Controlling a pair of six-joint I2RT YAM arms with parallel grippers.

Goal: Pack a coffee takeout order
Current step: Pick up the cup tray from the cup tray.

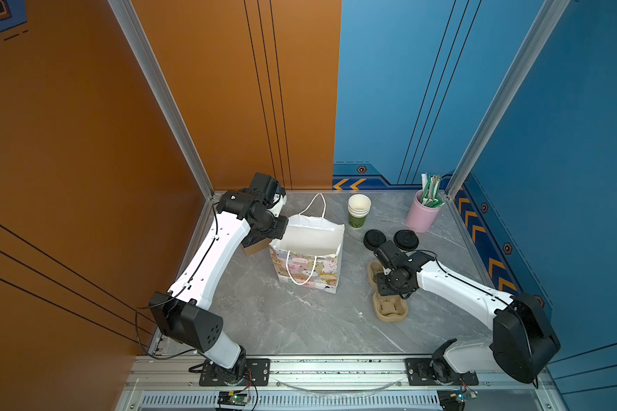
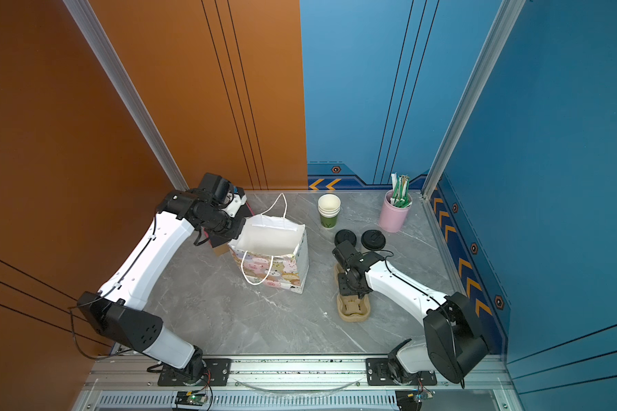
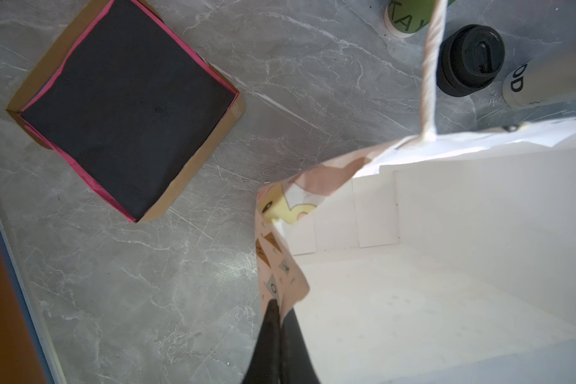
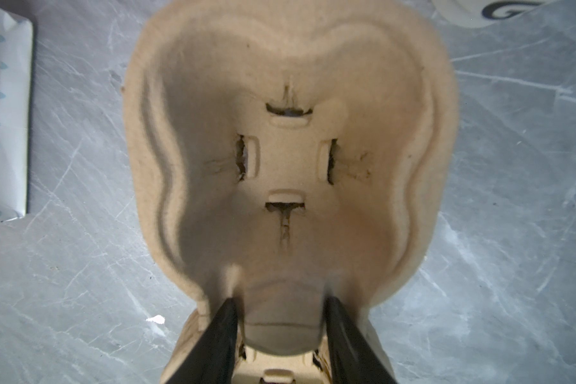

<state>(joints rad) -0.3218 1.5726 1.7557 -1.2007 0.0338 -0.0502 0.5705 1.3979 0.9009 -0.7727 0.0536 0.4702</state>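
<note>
A whitish cup with a black lid and a loose black lid stand right of the cartoon-print paper bag [image 1: 310, 249]. One lid [image 3: 469, 60] also shows in the left wrist view. A black napkin [image 3: 127, 106] lies on top in a brown box. Wrapped straws [image 1: 431, 190] stick out of a pink holder at the back right. My left gripper [image 3: 278, 307] is shut on the bag's rim at its left end, and the bag's inside shows only white paper. My right gripper [image 4: 281, 306] is part open around the middle ridge of a tan pulp cup carrier [image 1: 389, 311] that lies on the table.
A stack of lidless cups [image 1: 358, 210] with a green bottom cup stands behind the bag. The pink holder [image 1: 421, 217] sits in the back right corner. The napkin box [image 1: 253, 248] is half hidden under my left wrist. Walls close in the grey marble table [image 1: 282, 320].
</note>
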